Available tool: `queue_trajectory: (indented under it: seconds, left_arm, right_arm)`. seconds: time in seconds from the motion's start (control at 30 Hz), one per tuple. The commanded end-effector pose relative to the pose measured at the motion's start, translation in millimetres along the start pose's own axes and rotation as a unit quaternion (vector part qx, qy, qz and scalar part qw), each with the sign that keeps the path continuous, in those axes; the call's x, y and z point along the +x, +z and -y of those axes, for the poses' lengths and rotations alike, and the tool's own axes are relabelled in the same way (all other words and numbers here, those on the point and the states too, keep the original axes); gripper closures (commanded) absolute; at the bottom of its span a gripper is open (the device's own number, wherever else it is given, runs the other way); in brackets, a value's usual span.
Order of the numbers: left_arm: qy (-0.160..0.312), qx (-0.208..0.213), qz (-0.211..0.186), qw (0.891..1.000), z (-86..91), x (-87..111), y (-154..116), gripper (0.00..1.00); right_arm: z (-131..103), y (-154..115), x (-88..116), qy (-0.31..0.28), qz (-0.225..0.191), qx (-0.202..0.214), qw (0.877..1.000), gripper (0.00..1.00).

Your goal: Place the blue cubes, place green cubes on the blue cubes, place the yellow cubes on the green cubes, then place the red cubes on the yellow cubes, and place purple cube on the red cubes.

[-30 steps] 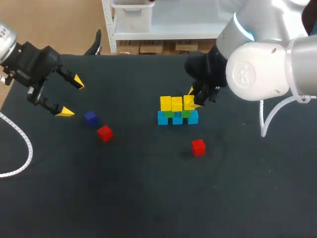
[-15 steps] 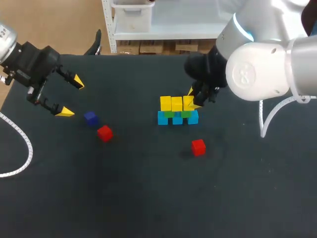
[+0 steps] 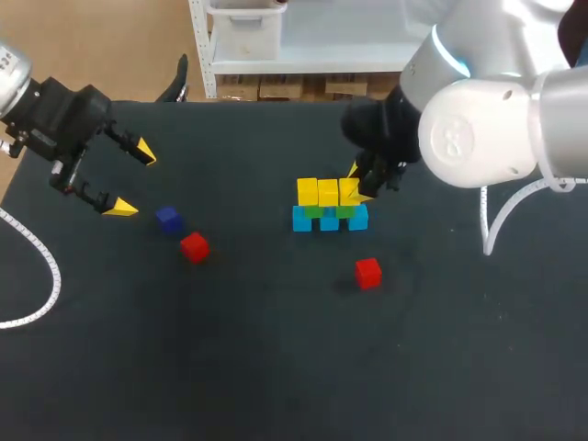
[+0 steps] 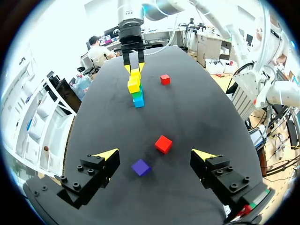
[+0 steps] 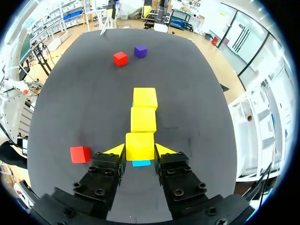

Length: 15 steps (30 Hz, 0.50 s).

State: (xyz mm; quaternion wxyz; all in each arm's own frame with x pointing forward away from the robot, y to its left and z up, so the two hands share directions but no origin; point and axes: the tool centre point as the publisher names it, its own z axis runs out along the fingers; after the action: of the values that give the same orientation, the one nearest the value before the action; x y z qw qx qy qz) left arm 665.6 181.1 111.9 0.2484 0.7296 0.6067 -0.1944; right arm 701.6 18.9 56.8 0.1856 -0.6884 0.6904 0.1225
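On the black tabletop, a little right of the middle of the head view, stands a small structure: three blue cubes in a row at the bottom, green cubes on them, and three yellow cubes side by side on top. The right arm comes in from the upper right of the frame, and the right jaws are closed on the rightmost yellow cube. In the right wrist view both yellow fingertips touch this cube from two sides, and the other two yellow cubes lie in a line ahead of it. The left arm is at the upper left of the frame; the left jaws are wide open and hold nothing. The purple cube lies on the tabletop left of the middle, near the left jaws, and the left red cube is just beside it, toward the lower right. The right red cube lies alone below the structure, apart from it. In the left wrist view the purple cube is between the open jaws, with the left red cube just ahead of it.
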Motion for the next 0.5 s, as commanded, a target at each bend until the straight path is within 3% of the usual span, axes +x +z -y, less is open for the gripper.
queue_trajectory:
  seconds: [0.03,0.2,0.3,0.5]
  left_arm:
    - [0.001,0.001,0.001,1.0,-1.5,1.2,0.5,0.0]
    - [0.001,0.001,0.001,1.0,-1.5,1.2,0.5,0.0]
    - [0.001,0.001,0.001,1.0,-1.5,1.2,0.5,0.0]
    - [0.001,0.001,0.001,1.0,-1.5,1.2,0.5,0.0]
  right_arm:
    - [0.7,1.1,-1.1,-0.001,0.0,-0.001,1.0,0.97]
    - [1.4,1.8,-1.6,-0.001,0.0,-0.001,1.0,0.92]
    - [1.9,2.2,-1.4,0.0,0.0,-0.001,1.0,0.81]
    - [2.7,2.9,-1.3,0.0,-0.001,-0.002,1.0,0.77]
